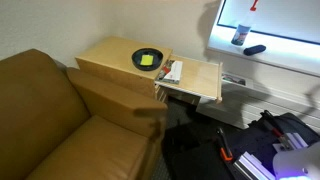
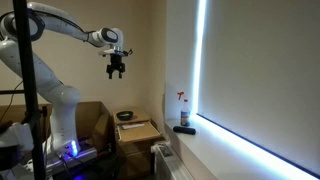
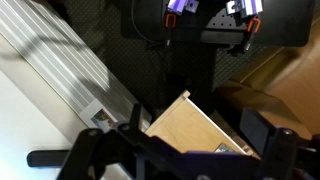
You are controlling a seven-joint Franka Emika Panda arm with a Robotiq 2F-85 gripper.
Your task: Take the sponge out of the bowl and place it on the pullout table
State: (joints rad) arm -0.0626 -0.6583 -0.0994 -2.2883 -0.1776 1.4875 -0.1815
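The dark bowl (image 1: 148, 59) stands on the boxy light-wood side table (image 1: 105, 55), with the yellow-green sponge (image 1: 149, 62) inside it. The thin pullout table (image 1: 198, 78) extends beside it. In an exterior view the bowl (image 2: 125, 115) shows small and dark, and the sponge is visible. My gripper (image 2: 117, 69) hangs high in the air, well above the bowl, open and empty. In the wrist view the open fingers (image 3: 198, 128) frame the light-wood pullout table (image 3: 185, 120) far below. Bowl and sponge are out of that view.
White-and-red packets (image 1: 172, 71) lie on the pullout table, at the end near the bowl. A brown sofa (image 1: 50, 110) stands against the side table. A spray bottle (image 2: 182, 110) and a dark object (image 1: 254, 49) sit on the window sill. Cluttered gear (image 1: 265, 140) lies on the floor.
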